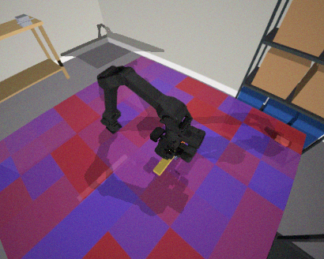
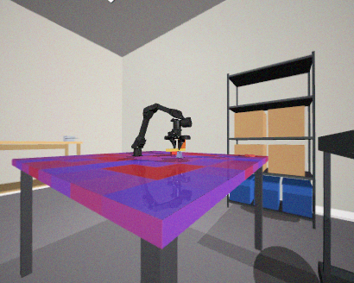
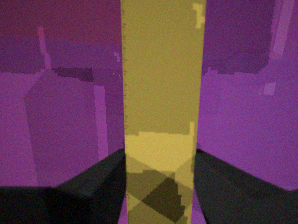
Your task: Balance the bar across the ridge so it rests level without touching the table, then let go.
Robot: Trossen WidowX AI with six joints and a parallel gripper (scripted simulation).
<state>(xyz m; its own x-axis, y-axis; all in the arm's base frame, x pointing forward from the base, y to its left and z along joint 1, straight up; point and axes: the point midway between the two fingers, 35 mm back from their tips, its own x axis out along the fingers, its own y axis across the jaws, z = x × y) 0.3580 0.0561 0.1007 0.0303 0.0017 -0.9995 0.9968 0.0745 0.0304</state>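
Observation:
The yellow bar (image 1: 162, 167) (image 3: 160, 75) runs lengthwise between my fingers and sticks out past them over the red and purple table (image 1: 227, 221) (image 2: 131, 185). My gripper (image 1: 172, 152) (image 3: 159, 157) is shut on the bar near one end and holds it low above the table. In the exterior view the bar (image 2: 172, 149) looks about level, and a small pale wedge, the ridge (image 2: 179, 154), shows just under it. The ridge is hidden under the gripper in the top view and does not show in the wrist view.
The arm's base (image 1: 111, 122) stands at the back of the table. A metal rack (image 1: 290, 71) (image 2: 269, 129) with cardboard boxes and blue bins stands off the table's right side. A wooden bench (image 1: 13, 75) stands at the far left. A dark table (image 2: 343, 144) is at the right.

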